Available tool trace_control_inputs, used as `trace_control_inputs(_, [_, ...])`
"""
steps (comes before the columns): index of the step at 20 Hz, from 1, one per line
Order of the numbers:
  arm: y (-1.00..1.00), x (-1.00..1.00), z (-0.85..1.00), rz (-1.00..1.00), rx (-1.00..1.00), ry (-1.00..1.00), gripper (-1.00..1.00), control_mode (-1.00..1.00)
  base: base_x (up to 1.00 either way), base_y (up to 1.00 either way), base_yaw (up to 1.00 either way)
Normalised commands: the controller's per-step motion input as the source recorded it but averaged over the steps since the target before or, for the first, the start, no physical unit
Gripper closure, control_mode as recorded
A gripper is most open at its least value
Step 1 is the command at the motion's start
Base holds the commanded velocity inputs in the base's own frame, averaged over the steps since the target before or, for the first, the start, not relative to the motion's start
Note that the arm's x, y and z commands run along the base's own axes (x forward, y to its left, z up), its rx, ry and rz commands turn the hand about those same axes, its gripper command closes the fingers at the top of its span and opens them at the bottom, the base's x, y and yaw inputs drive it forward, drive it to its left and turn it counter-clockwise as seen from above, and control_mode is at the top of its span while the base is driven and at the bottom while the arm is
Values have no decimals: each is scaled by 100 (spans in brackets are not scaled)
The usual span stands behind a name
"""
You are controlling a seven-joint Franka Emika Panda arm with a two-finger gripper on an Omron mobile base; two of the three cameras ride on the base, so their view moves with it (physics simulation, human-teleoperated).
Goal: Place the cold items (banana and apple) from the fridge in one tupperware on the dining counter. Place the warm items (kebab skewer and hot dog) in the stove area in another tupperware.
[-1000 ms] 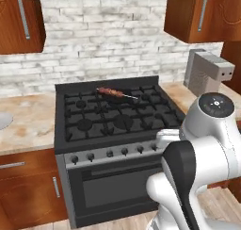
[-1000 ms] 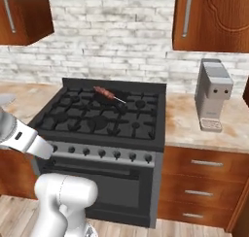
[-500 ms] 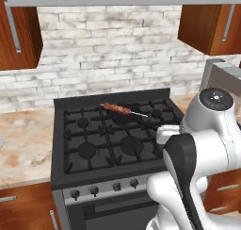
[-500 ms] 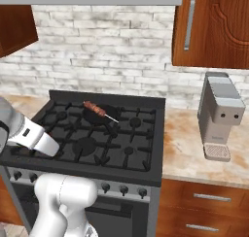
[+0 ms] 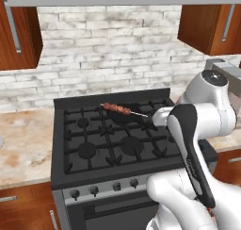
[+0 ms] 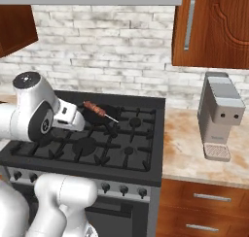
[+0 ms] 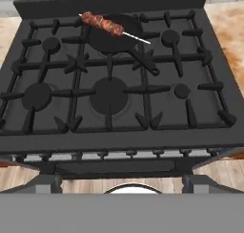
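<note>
Beyond my gripper [image 7: 122, 182], toward the back of the stove area [image 7: 119, 84]: the kebab skewer [image 7: 102, 23].

Item 1, kebab skewer. Lies across a dark round pan [image 7: 114, 34] on the rear burner, near the range's raised back edge. Long axis runs slantwise to the range front: meat chunks toward the rear left, bare stick tip pointing right and slightly forward. From my single pincer it lies ahead and a little left, well apart, with the whole front row of burners between.

Item 2, my gripper. Jaws spread wide, nothing between them, poised over the front edge of the range above the knobs.

Item 3, surface. Black grates [image 5: 113, 139] with raised ribs; the pan handle sticks out forward-right from under the stick. My judgement: the reach must go forward over the grates and the jaws should turn to close across the stick, not along it.

Item 4, room. Beige marbled counter [image 6: 189, 148] right of the range, carrying a grey coffee machine [image 6: 221, 115]; pale brick wall behind; wooden cabinets above.
</note>
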Motion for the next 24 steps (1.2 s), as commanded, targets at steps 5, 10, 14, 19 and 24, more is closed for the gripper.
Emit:
trace_control_inputs(5, [0, 95, -1, 21, 0, 5, -100, -100, 0, 0, 0])
trace_control_inputs(10, [2, 89, -9, 10, 0, 9, -100, -100, 0, 0, 0])
trace_control_inputs(14, [2, 78, -20, 0, -2, 5, -100, -100, 0, 0, 0])
trace_control_inputs(19, [2, 69, -30, 0, -3, 2, -100, -100, 0, 0, 0])
trace_control_inputs(24, [3, 63, -35, 0, -1, 1, -100, -100, 0, 0, 0])
